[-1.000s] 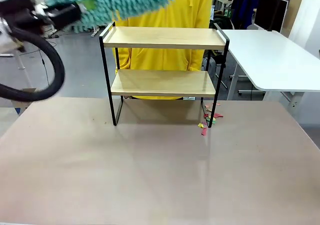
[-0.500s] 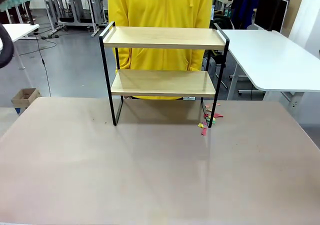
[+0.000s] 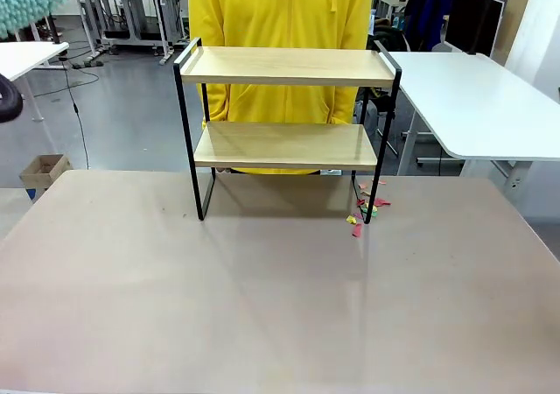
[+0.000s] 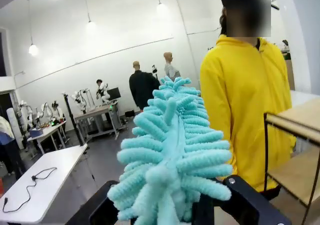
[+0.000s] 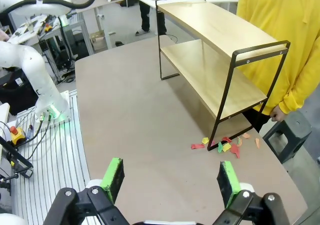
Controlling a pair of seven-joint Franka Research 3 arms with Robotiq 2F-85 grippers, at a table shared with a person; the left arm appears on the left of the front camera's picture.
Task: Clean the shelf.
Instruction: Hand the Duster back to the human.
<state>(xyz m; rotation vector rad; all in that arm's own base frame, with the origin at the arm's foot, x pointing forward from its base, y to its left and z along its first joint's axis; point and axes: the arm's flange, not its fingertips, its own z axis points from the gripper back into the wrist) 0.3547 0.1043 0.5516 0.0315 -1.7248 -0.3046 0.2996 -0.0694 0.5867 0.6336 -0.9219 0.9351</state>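
Observation:
The shelf (image 3: 284,105) stands at the far side of the table, both wooden boards bare; it also appears in the right wrist view (image 5: 215,50) and at the left wrist view's right edge (image 4: 300,135). A fluffy teal duster (image 4: 172,150) rises from my left gripper (image 4: 175,216), which is shut on its base. In the front view the duster (image 3: 28,0) hangs in the top left corner, well left of the shelf. My right gripper (image 5: 170,182) is open and holds nothing, high above the table's near right part.
Small coloured paper scraps (image 3: 363,208) lie on the brown table (image 3: 262,306) by the shelf's right front leg, scraps (image 5: 222,145) also seen from the right wrist. A person in yellow (image 3: 280,9) stands behind the shelf. A white table (image 3: 472,96) stands at the right.
The left arm and duster swung away from above the shelf's top left corner to the far upper left. The shelf and scraps have not moved.

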